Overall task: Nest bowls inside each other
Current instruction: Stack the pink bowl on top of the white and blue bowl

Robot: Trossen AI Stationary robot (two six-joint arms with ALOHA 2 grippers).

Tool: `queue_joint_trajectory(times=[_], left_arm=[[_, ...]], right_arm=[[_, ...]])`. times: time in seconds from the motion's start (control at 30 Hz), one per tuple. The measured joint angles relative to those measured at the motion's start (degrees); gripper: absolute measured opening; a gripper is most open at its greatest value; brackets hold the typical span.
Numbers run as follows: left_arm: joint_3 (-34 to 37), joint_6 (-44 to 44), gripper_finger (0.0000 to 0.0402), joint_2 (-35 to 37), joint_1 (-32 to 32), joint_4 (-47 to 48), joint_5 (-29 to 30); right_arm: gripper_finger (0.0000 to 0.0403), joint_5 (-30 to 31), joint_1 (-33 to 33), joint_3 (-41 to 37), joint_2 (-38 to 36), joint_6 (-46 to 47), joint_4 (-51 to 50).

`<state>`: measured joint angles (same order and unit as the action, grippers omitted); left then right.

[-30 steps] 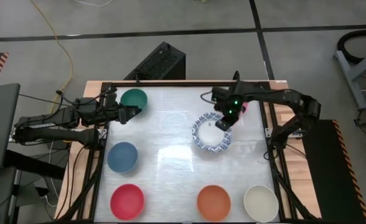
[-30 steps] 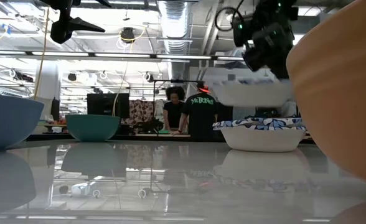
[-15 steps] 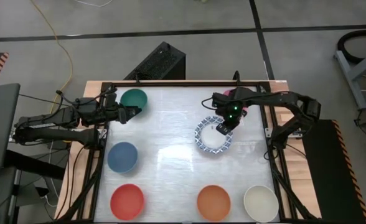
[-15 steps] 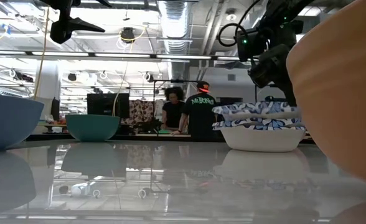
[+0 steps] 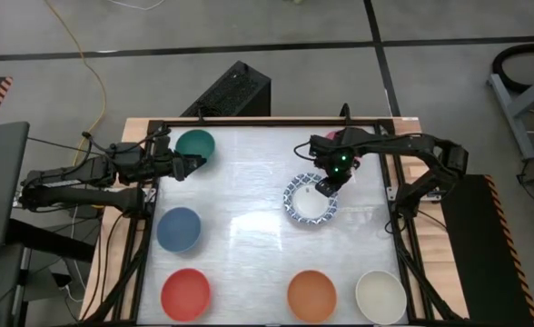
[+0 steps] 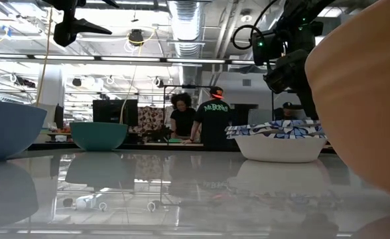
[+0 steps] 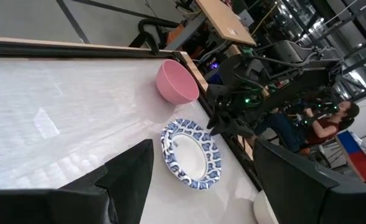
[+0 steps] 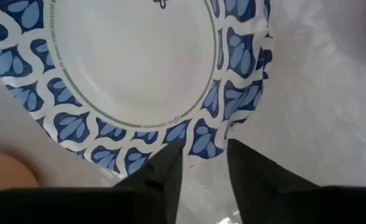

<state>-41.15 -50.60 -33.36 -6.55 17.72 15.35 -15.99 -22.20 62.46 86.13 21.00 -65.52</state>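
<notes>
Two blue-and-white patterned bowls (image 5: 311,200) sit one inside the other at the table's middle right, the lower one's base on the table (image 6: 278,149). My right gripper (image 5: 327,185) points down over their far rim. It is open, and in the right wrist view (image 8: 201,168) its fingers stand on either side of the rim (image 8: 198,146); I see no touch. My left gripper (image 5: 194,165) hovers open at the far left beside the green bowl (image 5: 194,145). A pink bowl (image 7: 178,82) stands behind the right arm.
A blue bowl (image 5: 178,229) stands at the left. Red (image 5: 185,293), orange (image 5: 311,295) and cream (image 5: 380,296) bowls line the near edge. A black frame (image 5: 249,123) borders the table. Bare tabletop lies in the middle (image 5: 240,182). People stand in the room beyond (image 6: 205,123).
My right gripper has come down toward the lower patterned bowl with the upper one. That bowl was held clear above, then lay tilted on the lower bowl's rim, and now sits level inside it.
</notes>
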Motion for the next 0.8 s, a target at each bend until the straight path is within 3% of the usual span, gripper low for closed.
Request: queue_joint_trajectory(times=[0.23, 0.53, 0.8], left_arm=[[0.00, 1.38, 0.0263, -0.02, 0.00, 0.02, 0.03], [0.00, 3.36, 0.0263, -0.14, -0.02, 0.02, 3.55], [0.00, 5.70, 0.0263, -3.86, -0.02, 0.02, 4.10]], right_arm=[[0.0169, 1.96, -0.06, 0.00, -4.57, -0.02, 0.59], [0.0165, 14.73, -0.06, 0.02, -12.48, -2.12, 1.70], [0.0179, 17.21, -0.21, 0.04, -11.93, -10.48, 1.24]])
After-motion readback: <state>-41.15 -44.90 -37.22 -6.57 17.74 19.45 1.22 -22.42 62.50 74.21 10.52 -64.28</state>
